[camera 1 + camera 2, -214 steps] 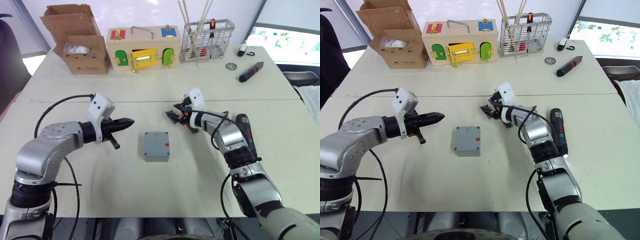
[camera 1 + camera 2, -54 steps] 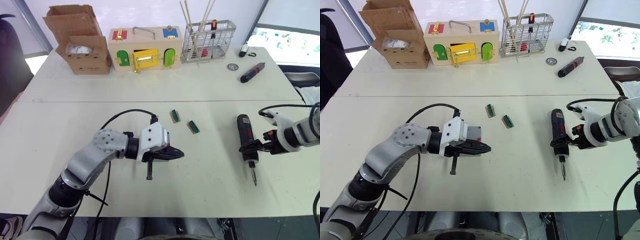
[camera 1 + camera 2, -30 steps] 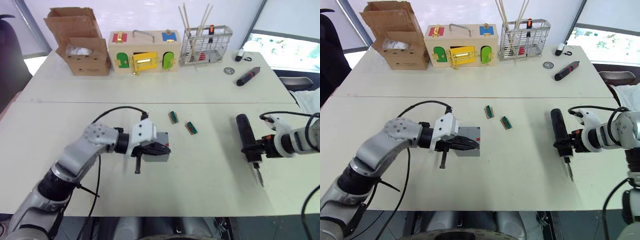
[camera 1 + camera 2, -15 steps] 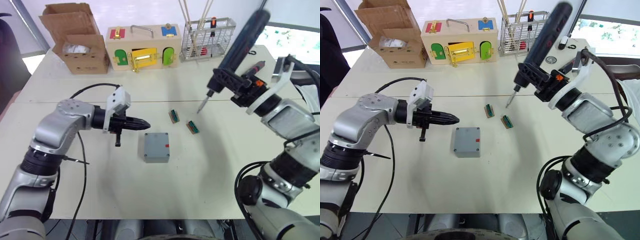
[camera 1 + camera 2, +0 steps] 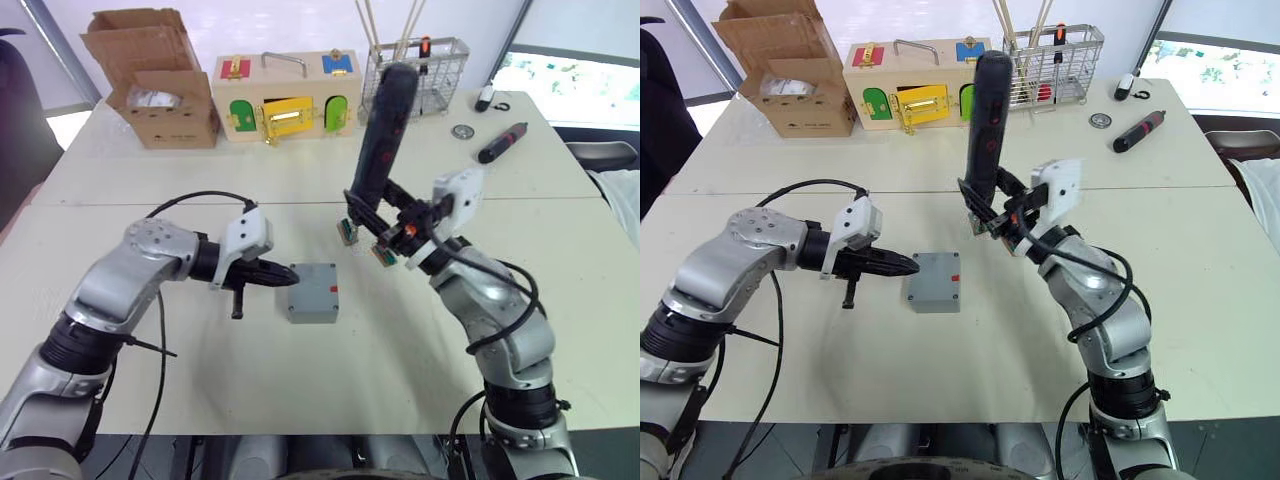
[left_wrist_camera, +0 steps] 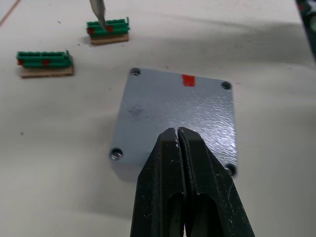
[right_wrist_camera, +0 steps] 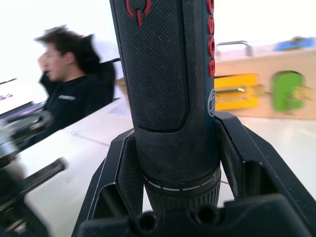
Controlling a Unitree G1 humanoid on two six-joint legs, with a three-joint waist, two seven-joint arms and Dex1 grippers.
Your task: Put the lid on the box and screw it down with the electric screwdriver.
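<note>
Pale cream tabletop (image 5: 330, 390) carries the small grey square plastic box (image 5: 312, 293) near its middle, lid (image 6: 175, 116) already seated on top, with the left gripper (image 5: 283, 274), fingers pressed together and empty, at its left edge. Just beyond, the right gripper (image 5: 985, 212) is clamped on the long black cylindrical electric screwdriver (image 5: 987, 120), held upright, bit over two small green connector blocks (image 6: 107, 31).

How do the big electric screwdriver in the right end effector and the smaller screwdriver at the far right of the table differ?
The electric screwdriver is held nearly upright, clamped in the right end effector; the small screwdriver lies flat on the table, untouched. The electric screwdriver is thick, long and almost all black; the small one is slim and pen-like, with a red section. Both are black-bodied with red marks.
</note>
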